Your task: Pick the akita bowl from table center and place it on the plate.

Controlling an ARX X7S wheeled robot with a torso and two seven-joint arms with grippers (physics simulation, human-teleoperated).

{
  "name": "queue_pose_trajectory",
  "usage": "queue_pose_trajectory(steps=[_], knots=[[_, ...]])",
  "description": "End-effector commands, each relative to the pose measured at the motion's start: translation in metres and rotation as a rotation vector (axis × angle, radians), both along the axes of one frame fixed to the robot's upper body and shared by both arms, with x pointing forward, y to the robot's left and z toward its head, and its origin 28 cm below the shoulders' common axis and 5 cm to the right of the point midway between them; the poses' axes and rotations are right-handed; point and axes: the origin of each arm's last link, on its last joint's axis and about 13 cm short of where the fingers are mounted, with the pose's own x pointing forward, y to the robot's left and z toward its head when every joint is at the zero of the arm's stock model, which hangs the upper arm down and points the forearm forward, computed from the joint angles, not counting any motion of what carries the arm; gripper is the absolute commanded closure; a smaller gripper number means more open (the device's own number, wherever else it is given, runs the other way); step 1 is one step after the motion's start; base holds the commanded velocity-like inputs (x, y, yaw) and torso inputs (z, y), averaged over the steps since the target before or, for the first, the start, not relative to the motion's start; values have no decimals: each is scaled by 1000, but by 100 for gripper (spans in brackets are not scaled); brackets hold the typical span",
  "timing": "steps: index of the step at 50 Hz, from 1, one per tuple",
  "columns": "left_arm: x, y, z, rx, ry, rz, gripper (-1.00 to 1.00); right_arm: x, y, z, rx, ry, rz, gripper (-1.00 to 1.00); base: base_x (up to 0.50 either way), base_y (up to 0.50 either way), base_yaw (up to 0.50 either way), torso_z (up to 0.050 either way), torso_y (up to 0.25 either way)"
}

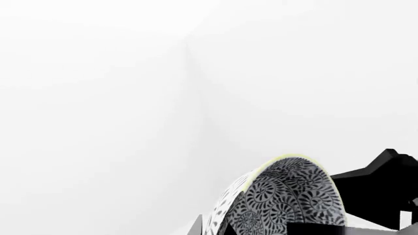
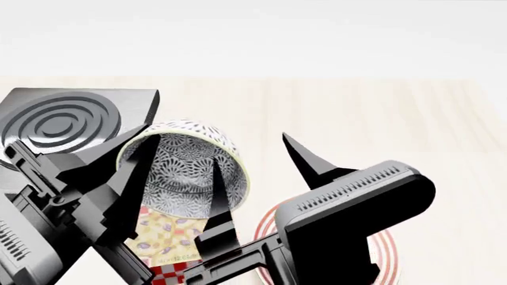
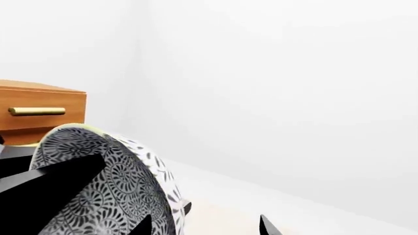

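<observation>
Head view shows you holding the akita bowl [image 2: 186, 172] up off the table [image 2: 380, 113], left of centre in the frame, tipped so its patterned inside faces the camera. The left gripper [image 2: 170, 178] has a dark finger either side of the bowl's rim and looks clamped on it; that grip on one edge is probably why the bowl hangs tilted rather than level. The plate [image 2: 388, 255], with its red rings, sits at lower right, mostly covered by the right arm's housing [image 2: 357, 208]. The right gripper [image 2: 305, 157] shows two pointed fingers, spread open either side of the bowl's right rim.

A stove burner [image 2: 59, 122] lies at upper left, and a colourful patterned box [image 2: 166, 234] shows below the bowl, half hidden by fingers. From the right wrist view, a wooden drawer [image 3: 42, 112] appears behind the bowl. Whether the bowl is above the plate yet cannot be judged; it looks short of it.
</observation>
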Motion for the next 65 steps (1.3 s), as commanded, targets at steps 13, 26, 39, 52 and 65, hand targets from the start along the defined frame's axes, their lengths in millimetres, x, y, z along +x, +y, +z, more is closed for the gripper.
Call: queue_pose_trajectory(steps=[13,26,39,52,65], knots=[[-2,-1,0,-7,-5,-9,100,2,1,-3,-2,4,1,100,0,0,0,0,0],[-1,-2,-6,-10,2,11,100,0,1,-6,8,2,1,100,0,0,0,0,1],[-4,-7,-11,3,16,5,-100,-1,1,-5,13,-2,8,100,0,0,0,1,0],[-8,-8,-10,6,11,5,-100,1,-3,-1,18,-4,-14,100,0,0,0,0,0],[-32,-1,-2,-32,-76,68,-100,18,-11,6,89,24,-92,100,0,0,0,0,1]])
